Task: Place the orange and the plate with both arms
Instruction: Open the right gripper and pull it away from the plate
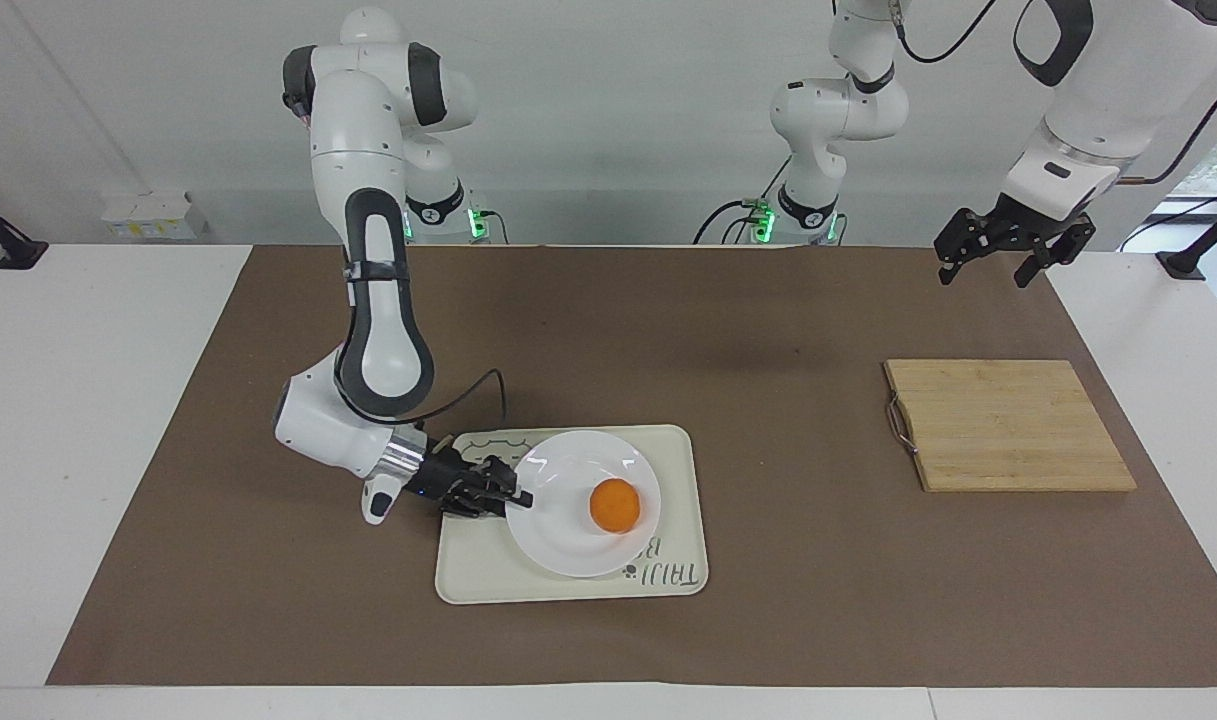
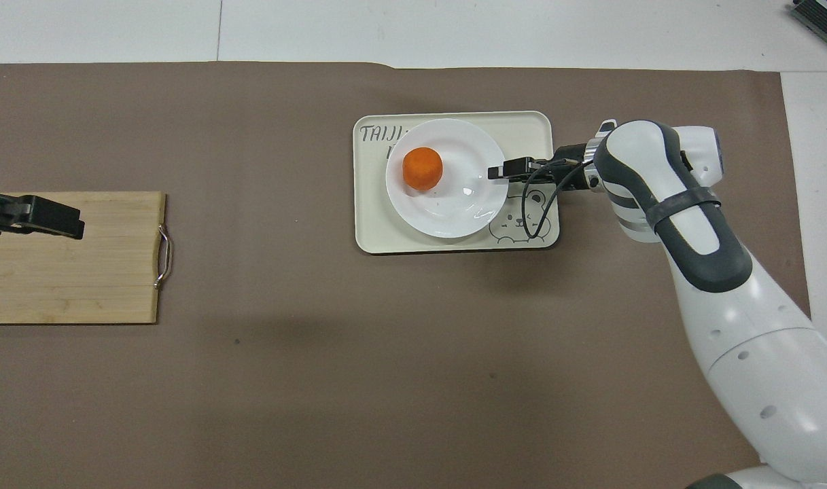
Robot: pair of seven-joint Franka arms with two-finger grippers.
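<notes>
Right tool is letting go of the rim of the white plate, at the edge that points to the right arm's end of the bench. Left tool waits up in the air, fingers spread apart, over the wooden board. On the plate, the orange sits near 10 o'clock in the overhead view, and the plate lies on the cream tray with the bear drawing.
</notes>
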